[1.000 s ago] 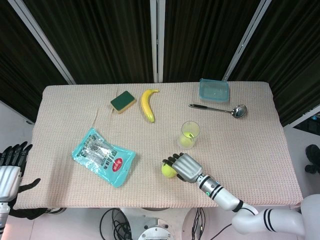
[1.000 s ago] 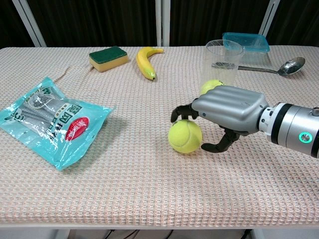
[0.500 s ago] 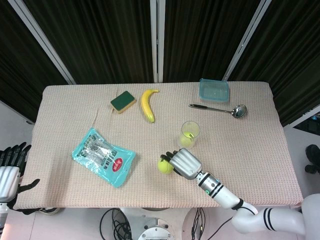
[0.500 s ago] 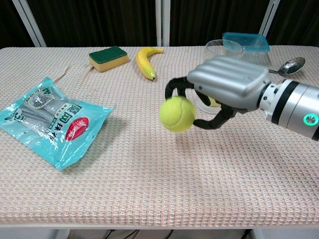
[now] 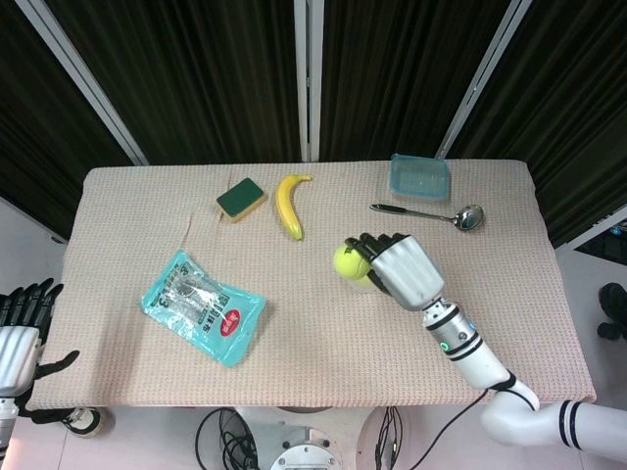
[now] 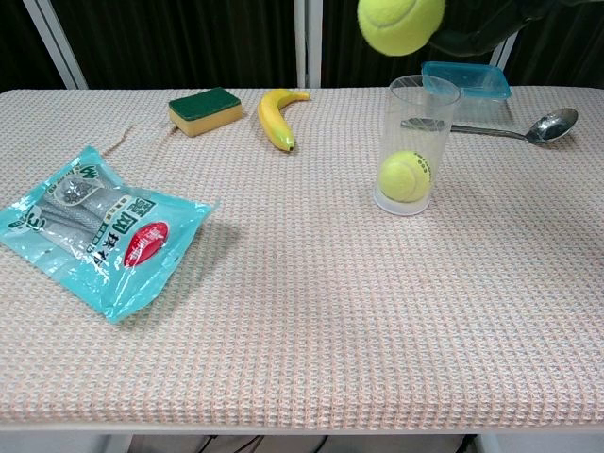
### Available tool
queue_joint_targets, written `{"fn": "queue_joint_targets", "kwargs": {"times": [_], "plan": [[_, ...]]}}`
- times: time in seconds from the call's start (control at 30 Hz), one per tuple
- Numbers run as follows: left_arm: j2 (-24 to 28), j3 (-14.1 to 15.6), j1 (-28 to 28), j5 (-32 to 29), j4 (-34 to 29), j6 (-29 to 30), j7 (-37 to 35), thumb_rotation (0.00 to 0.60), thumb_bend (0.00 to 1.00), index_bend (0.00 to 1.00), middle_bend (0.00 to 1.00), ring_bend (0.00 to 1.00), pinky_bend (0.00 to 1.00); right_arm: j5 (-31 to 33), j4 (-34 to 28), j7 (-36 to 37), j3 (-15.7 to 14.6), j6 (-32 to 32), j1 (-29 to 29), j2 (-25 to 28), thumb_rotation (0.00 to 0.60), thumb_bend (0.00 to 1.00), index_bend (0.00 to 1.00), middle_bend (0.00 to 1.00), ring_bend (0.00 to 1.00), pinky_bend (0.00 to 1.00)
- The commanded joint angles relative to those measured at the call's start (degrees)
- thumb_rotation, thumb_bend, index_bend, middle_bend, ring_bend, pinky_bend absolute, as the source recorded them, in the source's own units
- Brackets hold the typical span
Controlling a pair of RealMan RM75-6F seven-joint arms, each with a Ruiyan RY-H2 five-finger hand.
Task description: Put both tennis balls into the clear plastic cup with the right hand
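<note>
While one ball (image 6: 406, 176) sits in the cup (image 6: 422, 113), the right hand (image 5: 404, 269) grips another (image 5: 348, 260) — above it.

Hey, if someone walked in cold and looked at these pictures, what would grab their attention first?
Most striking is the yellow-green tennis ball held in the air by the silver right hand, just above the tall clear plastic cup near the table's middle. A second yellow-green tennis ball already sits at the cup's bottom. The teal packet lies flat on the table's left side.
</note>
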Motion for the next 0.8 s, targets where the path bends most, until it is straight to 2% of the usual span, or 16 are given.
{"fn": "queue_joint_targets", "kwargs": {"times": [0.03, 0.3, 0.5, 0.57, 0.63, 0.7, 0.77, 0.8], "plan": [[0.0, 0.0, -0.1, 0.0, 0.0, -0.2, 0.1, 0.600, 0.03, 0.00, 0.00, 0.00, 0.00, 2.2, 1.3, 0.5, 0.7, 0.2, -1.0, 1.6, 0.600, 0.26, 0.79, 0.67, 0.59, 0.76], [0.1, 0.0, -0.3, 0.1, -0.8, -0.5, 1.8, 0.600, 0.03, 0.00, 0.00, 0.00, 0.00, 5.5, 4.6, 2.8, 0.1, -2.4, -0.7, 0.9, 0.600, 0.25, 0.78, 0.66, 0.58, 0.76], [0.2, -0.2, -0.4, -0.5, -0.8, -0.9, 1.9, 0.600, 0.03, 0.00, 0.00, 0.00, 0.00, 5.5, 6.5, 3.6, -0.4, -2.9, -0.2, -0.3, 0.600, 0.24, 0.72, 0.63, 0.58, 0.76], [0.0, -0.2, -0.5, -0.7, -0.5, -1.3, 1.7, 0.600, 0.03, 0.00, 0.00, 0.00, 0.00, 5.3, 6.8, 3.5, -0.6, -3.0, -0.1, -0.5, 0.600, 0.23, 0.66, 0.60, 0.57, 0.75], [-0.1, -0.3, -0.6, -0.9, -0.3, -1.6, 1.5, 0.600, 0.03, 0.00, 0.00, 0.00, 0.00, 5.3, 6.9, 3.5, -0.8, -3.3, 0.1, -0.5, 0.600, 0.21, 0.56, 0.53, 0.50, 0.72], [-0.1, -0.3, -0.7, -0.9, -0.1, -1.7, 1.3, 0.600, 0.03, 0.00, 0.00, 0.00, 0.00, 5.8, 6.6, 4.3, -0.9, -4.0, 0.2, -0.2, 0.600, 0.19, 0.45, 0.45, 0.39, 0.64], [-0.1, -0.3, -0.8, -0.9, 0.0, -1.7, 1.0, 0.600, 0.03, 0.00, 0.00, 0.00, 0.00, 6.6, 6.0, 4.7, -0.9, -4.7, 0.2, 0.2, 0.600, 0.16, 0.27, 0.29, 0.20, 0.48], [0.0, -0.3, -0.8, -0.8, 0.1, -1.8, 0.8, 0.600, 0.03, 0.00, 0.00, 0.00, 0.00, 7.2, 5.6, 4.7, -1.0, -5.3, 0.2, 0.5, 0.600, 0.15, 0.19, 0.23, 0.15, 0.44]]}}
